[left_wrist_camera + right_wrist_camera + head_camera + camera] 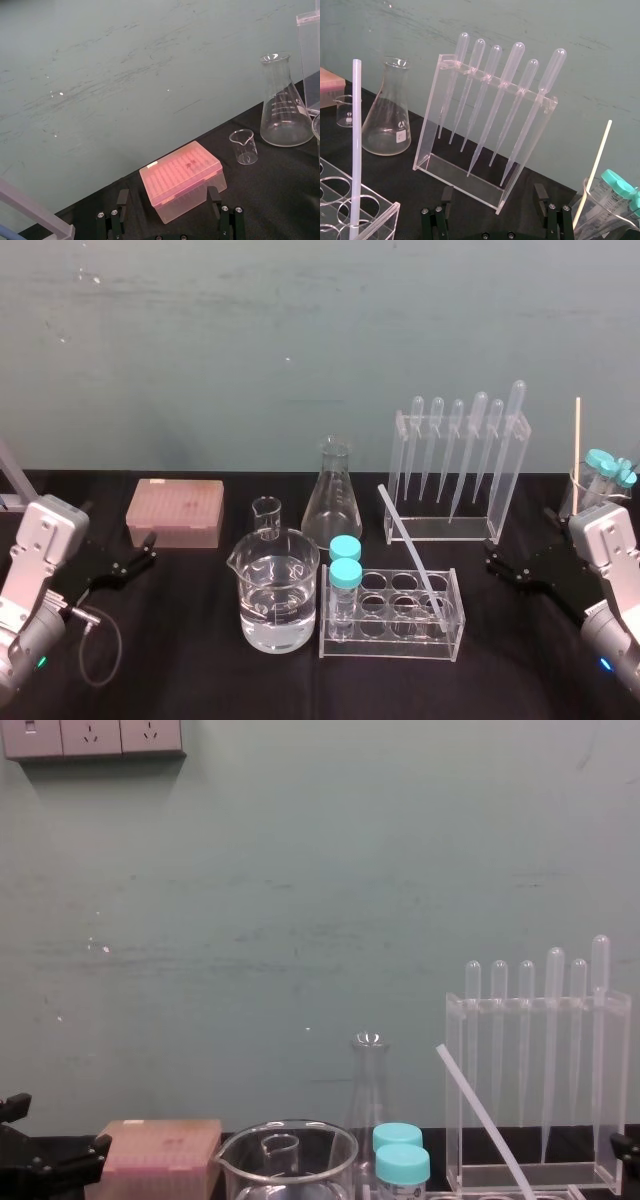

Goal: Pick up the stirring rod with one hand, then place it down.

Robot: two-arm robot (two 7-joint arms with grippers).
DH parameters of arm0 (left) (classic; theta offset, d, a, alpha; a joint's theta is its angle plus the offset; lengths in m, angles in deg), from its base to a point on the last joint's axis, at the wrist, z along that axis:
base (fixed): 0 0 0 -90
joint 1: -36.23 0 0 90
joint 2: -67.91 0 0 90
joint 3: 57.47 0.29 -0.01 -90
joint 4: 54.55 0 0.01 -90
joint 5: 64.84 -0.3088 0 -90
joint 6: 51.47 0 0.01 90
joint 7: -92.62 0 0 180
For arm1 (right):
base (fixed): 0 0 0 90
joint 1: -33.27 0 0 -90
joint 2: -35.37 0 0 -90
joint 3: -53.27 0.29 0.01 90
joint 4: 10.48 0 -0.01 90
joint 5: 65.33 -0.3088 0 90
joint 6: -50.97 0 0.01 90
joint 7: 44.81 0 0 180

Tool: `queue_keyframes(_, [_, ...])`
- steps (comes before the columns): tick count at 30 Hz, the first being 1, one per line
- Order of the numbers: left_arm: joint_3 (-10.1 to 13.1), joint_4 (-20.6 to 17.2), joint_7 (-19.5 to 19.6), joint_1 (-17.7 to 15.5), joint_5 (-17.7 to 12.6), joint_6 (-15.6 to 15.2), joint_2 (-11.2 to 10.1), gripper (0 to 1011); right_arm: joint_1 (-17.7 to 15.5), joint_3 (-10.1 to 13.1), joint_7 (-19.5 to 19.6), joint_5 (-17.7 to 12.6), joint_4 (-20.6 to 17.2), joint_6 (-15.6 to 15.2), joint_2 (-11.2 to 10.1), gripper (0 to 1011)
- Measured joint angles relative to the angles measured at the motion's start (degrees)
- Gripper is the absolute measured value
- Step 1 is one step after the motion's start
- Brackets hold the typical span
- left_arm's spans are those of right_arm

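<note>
Long whitish translucent stirring rod [410,555] leaning in clear plastic tube rack [400,645], black left gripper [148,550] and black right gripper [495,562] low at either side, fingers spread, empty.

Silver-grey wrist housings [45,530] end in black, screw-studded jaws.

Left claw [167,192] and right claw [493,189] low at either side, jaws wide apart.
</note>
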Motion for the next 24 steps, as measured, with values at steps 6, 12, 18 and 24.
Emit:
queue_keyframes(6, [0.0, 0.0, 0.0, 0.0, 0.0, 0.0, 0.0, 1000, 0.0, 0.0, 0.0, 0.0, 0.0, 0.0, 0.0, 1003])
queue_keyframes(12, [0.0, 0.0, 0.0, 0.0, 0.0, 0.0, 0.0, 1000, 0.0, 0.0, 0.0, 0.0, 0.0, 0.0, 0.0, 1003])
queue_keyframes(18, [0.0, 0.0, 0.0, 0.0, 0.0, 0.0, 0.0, 1000, 0.0, 0.0, 0.0, 0.0, 0.0, 0.0, 0.0, 1003])
queue_keyframes(24, [0.0, 0.0, 0.0, 0.0, 0.0, 0.0, 0.0, 1000, 0.0, 0.0, 0.0, 0.0, 0.0, 0.0, 0.0, 1003])
